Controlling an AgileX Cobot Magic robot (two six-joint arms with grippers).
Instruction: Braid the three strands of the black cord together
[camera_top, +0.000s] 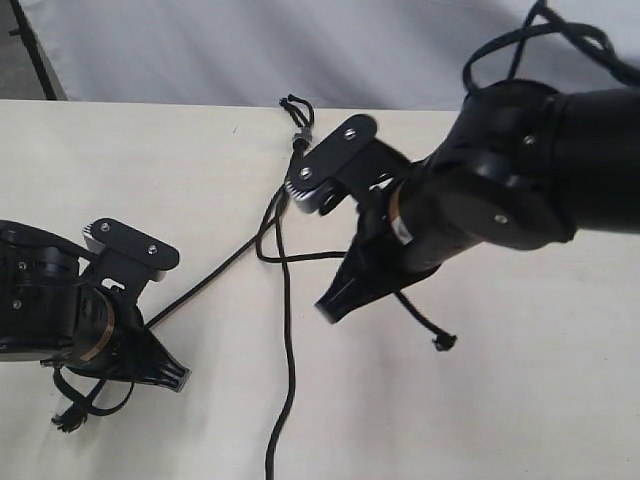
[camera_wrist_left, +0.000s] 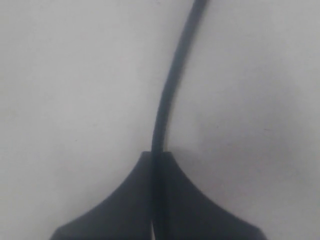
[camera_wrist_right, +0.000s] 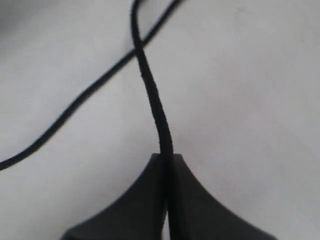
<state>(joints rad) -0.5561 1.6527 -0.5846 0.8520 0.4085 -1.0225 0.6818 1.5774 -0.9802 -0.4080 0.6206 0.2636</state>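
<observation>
Right end effector pinches one strand; your left end effector pinches another strand; third strand loose on open surface.

black cord, three strands splayed, unbraided

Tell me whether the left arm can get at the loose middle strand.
Probably not yet: the left pincer is shut on another strand. Otherwise only bare table lies between it and the middle strand.

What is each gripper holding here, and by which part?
The left gripper pinches the left strand, the right gripper the right strand, each partway along; the right strand's knotted tip trails free. The middle strand lies unheld.
</observation>
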